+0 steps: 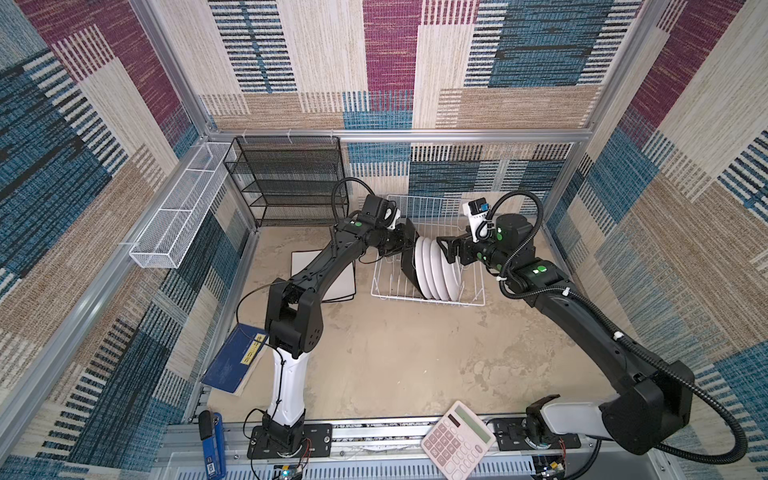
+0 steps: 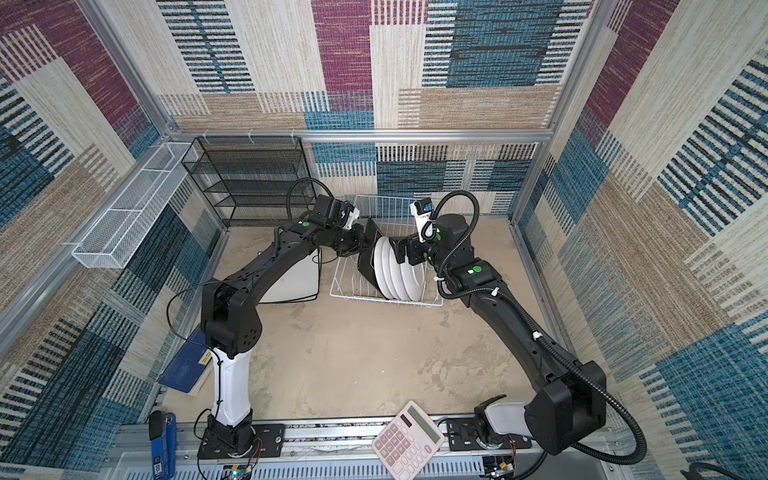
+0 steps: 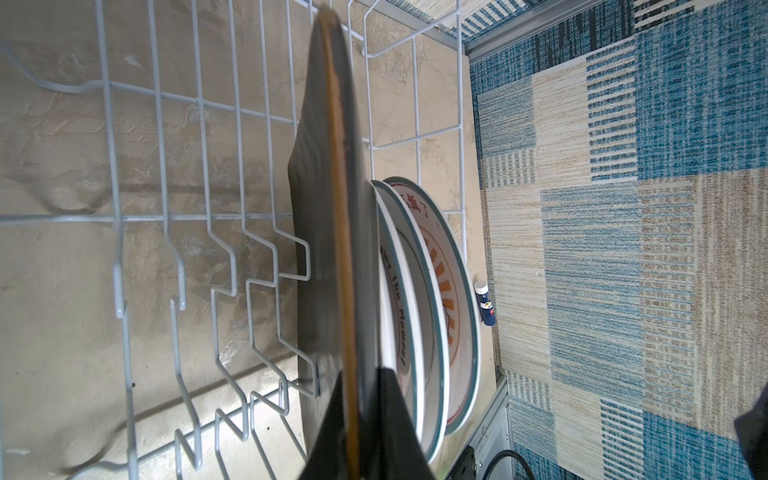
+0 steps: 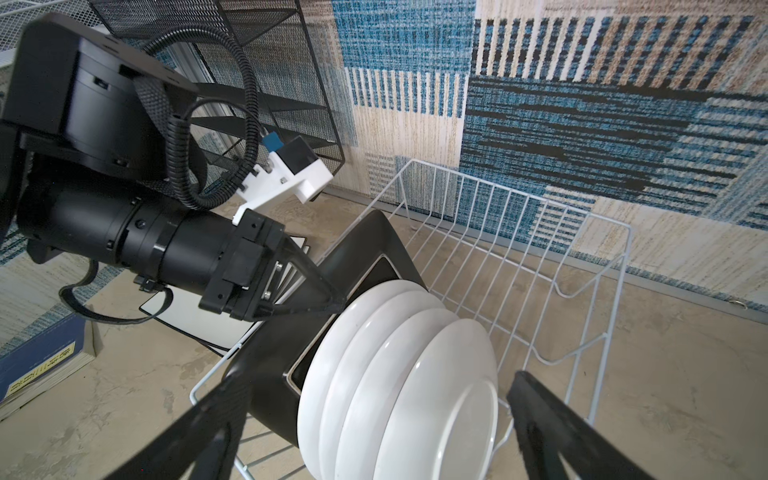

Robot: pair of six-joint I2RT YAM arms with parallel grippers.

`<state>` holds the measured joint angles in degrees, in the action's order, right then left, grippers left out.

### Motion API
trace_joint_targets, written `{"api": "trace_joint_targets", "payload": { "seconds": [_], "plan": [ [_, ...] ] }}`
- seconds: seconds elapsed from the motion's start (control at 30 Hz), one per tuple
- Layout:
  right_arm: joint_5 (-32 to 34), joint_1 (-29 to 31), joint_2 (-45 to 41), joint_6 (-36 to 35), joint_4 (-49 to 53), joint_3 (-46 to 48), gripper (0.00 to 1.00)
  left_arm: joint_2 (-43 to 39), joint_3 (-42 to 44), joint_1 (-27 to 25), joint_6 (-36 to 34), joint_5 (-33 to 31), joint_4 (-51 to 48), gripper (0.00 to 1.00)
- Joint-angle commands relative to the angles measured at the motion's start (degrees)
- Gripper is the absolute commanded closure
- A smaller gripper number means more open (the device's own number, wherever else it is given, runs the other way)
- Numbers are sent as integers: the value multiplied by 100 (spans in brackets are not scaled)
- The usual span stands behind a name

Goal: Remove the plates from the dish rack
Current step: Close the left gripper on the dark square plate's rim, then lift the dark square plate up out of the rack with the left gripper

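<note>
- Woven patchwork panels in blue, tan and plum wall in a mottled tan table (image 1: pixel 395 365).
- My left gripper (image 3: pixel 361 428) is pinched tight on the upper edge of the black square plate (image 3: pixel 328 208), one finger on each face.
- That plate stands on edge in the dish rack (image 1: pixel 428 300), at the left end of the row. Its rim runs straight away from my fingers, so I judge the way out is upward, clear of the prongs.
- Close against its far face stand the four round white plates (image 4: pixel 415 374), upright too. I judge that any sideways swing would knock them.
- My right gripper (image 1: pixel 445 250) hangs spread wide and empty by the upper rims at the right end of that row, nearer the round ones than my left is.
- Left of the rack, partly under my left arm, the two large white plates (image 1: pixel 301 259) lie flat on the table, a likely landing spot for this one.
</note>
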<state>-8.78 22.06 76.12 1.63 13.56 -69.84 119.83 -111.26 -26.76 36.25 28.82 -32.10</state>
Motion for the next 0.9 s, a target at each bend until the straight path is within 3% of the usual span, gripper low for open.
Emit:
{"api": "trace_joint_targets", "payload": {
  "seconds": [0.0,0.23,0.87],
  "plan": [
    [37,1,-27,6,-204,-10,1,6,29,-20,-63,-82,-172,100],
    [57,2,-44,-12,-213,-20,1,-158,-90,-17,135,-166,-21,100],
    [104,-40,60,-66,-217,-48,1,-886,1103,-304,1390,-1072,1420,100]
  ]
}}
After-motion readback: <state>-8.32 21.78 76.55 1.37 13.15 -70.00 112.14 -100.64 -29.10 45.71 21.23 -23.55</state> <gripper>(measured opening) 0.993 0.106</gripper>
